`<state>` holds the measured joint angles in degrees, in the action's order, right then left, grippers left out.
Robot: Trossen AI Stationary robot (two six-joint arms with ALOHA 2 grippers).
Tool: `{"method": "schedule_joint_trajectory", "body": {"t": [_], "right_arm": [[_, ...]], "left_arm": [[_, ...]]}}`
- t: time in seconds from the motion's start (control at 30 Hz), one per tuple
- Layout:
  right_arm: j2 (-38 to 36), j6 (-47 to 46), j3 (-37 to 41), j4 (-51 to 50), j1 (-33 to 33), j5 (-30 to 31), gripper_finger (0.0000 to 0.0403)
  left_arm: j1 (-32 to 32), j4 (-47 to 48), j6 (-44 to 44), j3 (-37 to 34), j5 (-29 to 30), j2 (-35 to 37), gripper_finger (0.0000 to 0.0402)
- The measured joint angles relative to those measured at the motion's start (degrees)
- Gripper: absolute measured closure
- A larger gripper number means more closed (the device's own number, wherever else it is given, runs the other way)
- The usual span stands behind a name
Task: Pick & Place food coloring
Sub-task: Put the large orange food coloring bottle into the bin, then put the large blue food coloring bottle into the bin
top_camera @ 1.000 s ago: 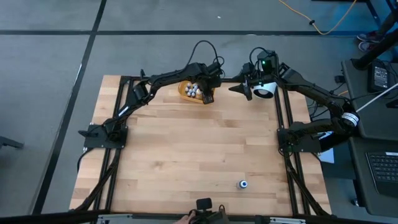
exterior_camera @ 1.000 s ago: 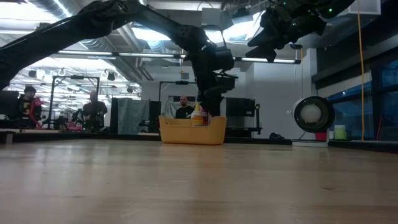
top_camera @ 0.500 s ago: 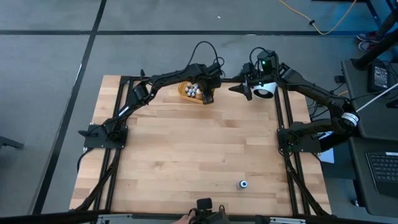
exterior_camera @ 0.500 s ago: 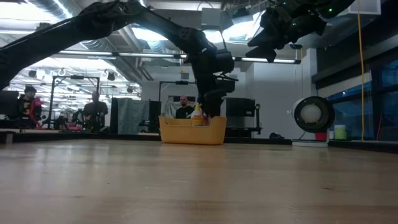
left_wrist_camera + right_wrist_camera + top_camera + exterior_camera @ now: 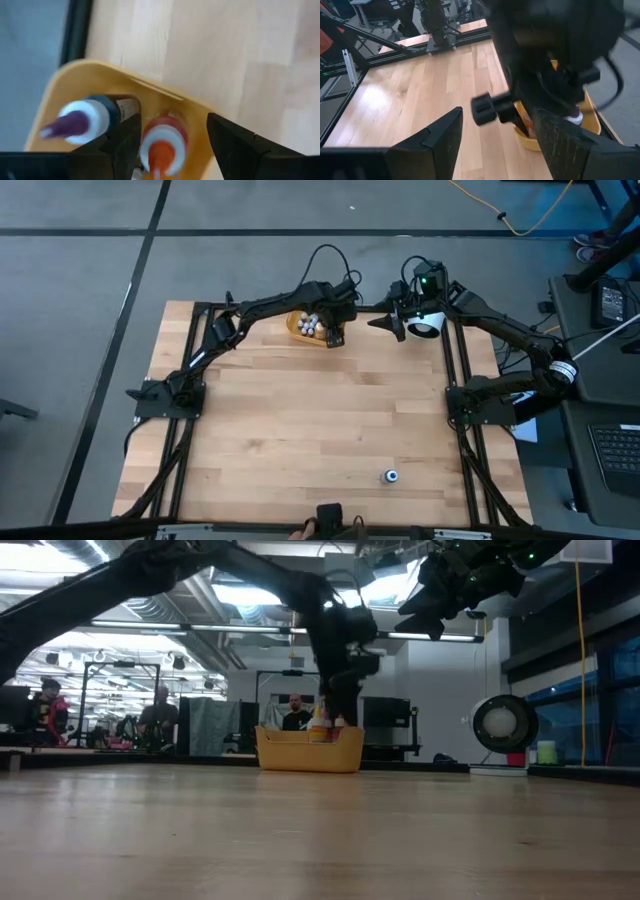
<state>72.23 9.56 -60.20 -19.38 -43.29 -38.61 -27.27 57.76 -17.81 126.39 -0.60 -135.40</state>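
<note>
Both arms are matte black, built of slim jointed links bolted to black bases on a black frame along the table's edges. A thin black cable loops above the left arm's wrist, and a small green light glows on the right arm's wrist. The fingers (image 5: 122,137) are dark, flat and angular.

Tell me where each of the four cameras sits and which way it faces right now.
High: overhead, straight down on the table; both arms show.
Low: table height, level toward the yellow bowl; arms enter from above.
Left wrist: on the left arm, down into the bowl; left gripper open over an orange-topped bottle.
Right wrist: past the open right gripper at the left arm.
All four share the bowl.
</note>
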Motion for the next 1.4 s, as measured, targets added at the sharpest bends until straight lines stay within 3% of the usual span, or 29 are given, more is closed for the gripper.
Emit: {"method": "schedule_joint_trajectory", "body": {"t": [0.3,0.63,0.77,0.9,1.07,1.3,1.4], "right_arm": [[0.0,0.2,0.0,0.0,0.0,0.0,0.0163],[0.0,0.2,0.0,0.0,0.0,0.0,0.0163],[0.0,0.1,0.0,0.2,0.0,0.0,0.0163],[0.0,0.0,0.0,0.2,0.0,0.0,0.0163],[0.0,-0.2,0.0,0.2,0.0,0.0,0.0163],[0.0,-0.4,0.0,0.2,0.0,0.0,0.0163],[0.0,-0.4,0.0,0.2,0.0,0.0,0.0163]], "left_arm": [[0.9,1.4,3.8,0.1,1.4,10.2,0.0181],[4.1,7.5,13.3,0.1,-1.6,31.2,0.0195],[7.2,8.8,15.7,0.1,-2.2,39.4,0.0223],[11.1,9.2,19.3,-3.3,-2.1,46.9,0.0287],[15.4,2.6,24.3,-16.2,-1.2,57.1,0.0387],[19.2,-27.4,30.9,-50.8,-1.2,76.7,0.0400],[19.4,-38.1,32.8,-64.9,-3.9,84.6,0.0398]]}}
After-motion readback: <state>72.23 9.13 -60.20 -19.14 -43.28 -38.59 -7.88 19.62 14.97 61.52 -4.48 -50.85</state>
